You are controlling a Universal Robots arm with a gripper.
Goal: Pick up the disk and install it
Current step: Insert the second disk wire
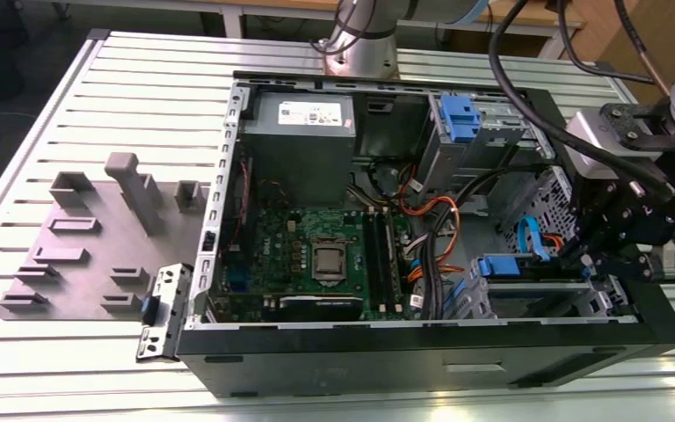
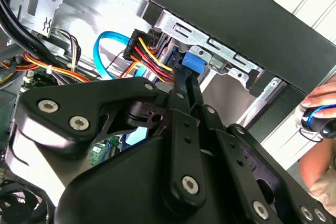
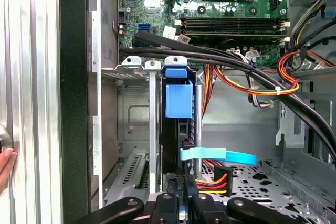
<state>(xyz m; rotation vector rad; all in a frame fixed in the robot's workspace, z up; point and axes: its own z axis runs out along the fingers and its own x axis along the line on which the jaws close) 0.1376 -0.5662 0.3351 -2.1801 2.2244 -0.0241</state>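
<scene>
Exterior view: an open computer case (image 1: 431, 352) lies on a slatted metal surface (image 1: 103, 132); the gripper (image 1: 601, 264) hangs at about 3 o'clock from the motherboard (image 1: 314, 255), just beside the drive cage (image 1: 537, 294), where the disk (image 1: 498, 266) shows its blue carrier end. A grey fixture plate (image 1: 80, 255) lies at 9 o'clock of the case. Second wrist view: the gripper (image 2: 184, 85) has its dark fingers (image 2: 181, 95) drawn together, tips reaching the blue carrier of the disk (image 2: 193, 62) in the cage; whether they clamp it cannot be told. A hand (image 2: 320, 114) rests beyond the case wall. First wrist view: the disk (image 3: 177, 100) stands on edge in the cage slot, a light-blue cable (image 3: 218, 156) crossing just beside it.
</scene>
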